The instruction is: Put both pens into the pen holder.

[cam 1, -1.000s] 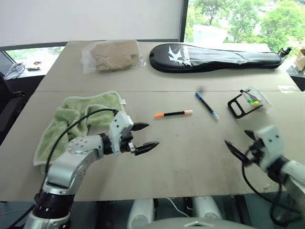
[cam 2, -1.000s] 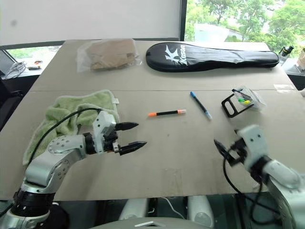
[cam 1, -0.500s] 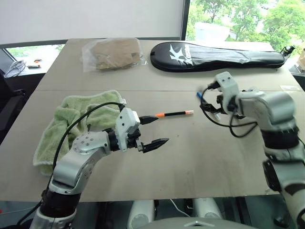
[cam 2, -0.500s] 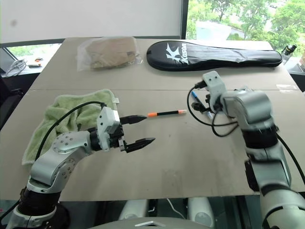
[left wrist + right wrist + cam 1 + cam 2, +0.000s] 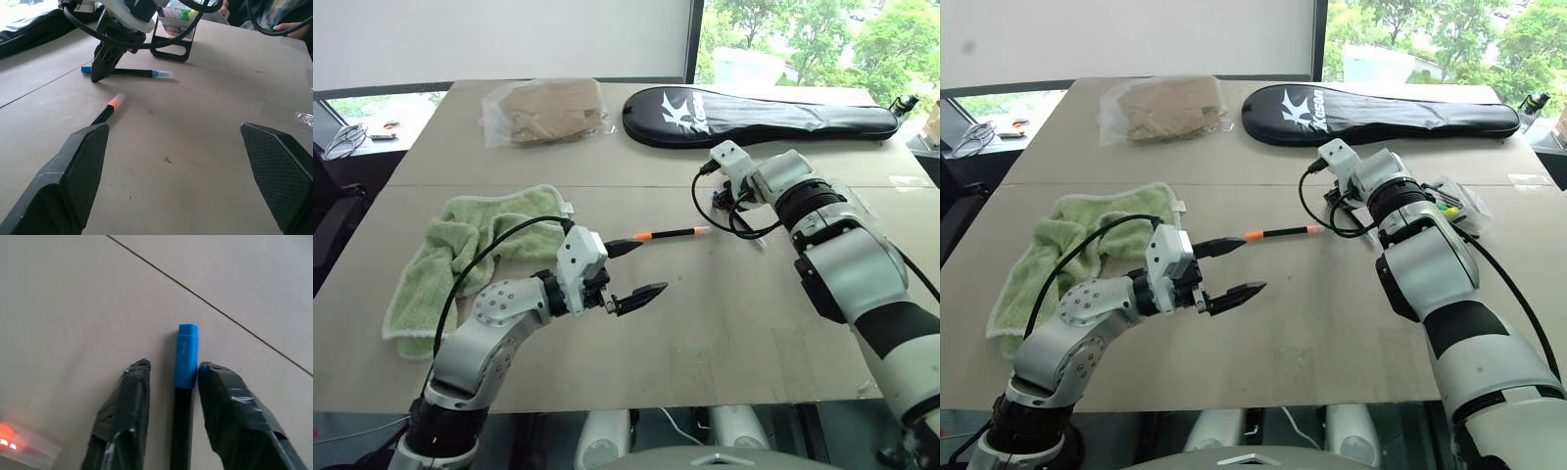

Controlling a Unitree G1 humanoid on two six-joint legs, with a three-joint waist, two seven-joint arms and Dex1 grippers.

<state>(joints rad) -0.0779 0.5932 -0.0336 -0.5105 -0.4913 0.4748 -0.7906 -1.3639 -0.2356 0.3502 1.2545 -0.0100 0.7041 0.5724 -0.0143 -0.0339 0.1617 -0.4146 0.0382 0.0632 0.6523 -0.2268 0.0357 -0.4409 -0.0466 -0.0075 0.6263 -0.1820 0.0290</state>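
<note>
Tan table (image 5: 724, 323) by window, left pincer (image 5: 639, 269) spread, right pincer (image 5: 171, 396) closing around blue pen (image 5: 186, 357).

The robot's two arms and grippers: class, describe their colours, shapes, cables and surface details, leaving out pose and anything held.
Both arms are rounded silver-grey metal segments with black joint bands and loose black cables. Each wrist carries a white boxy block. The left gripper has two black pointed fingers with cross-hatched pads. The right gripper has black fingers wrapped in creased tape.

Beige table (image 5: 724, 323) beside sunlit windows (image 5: 803, 39)
</note>
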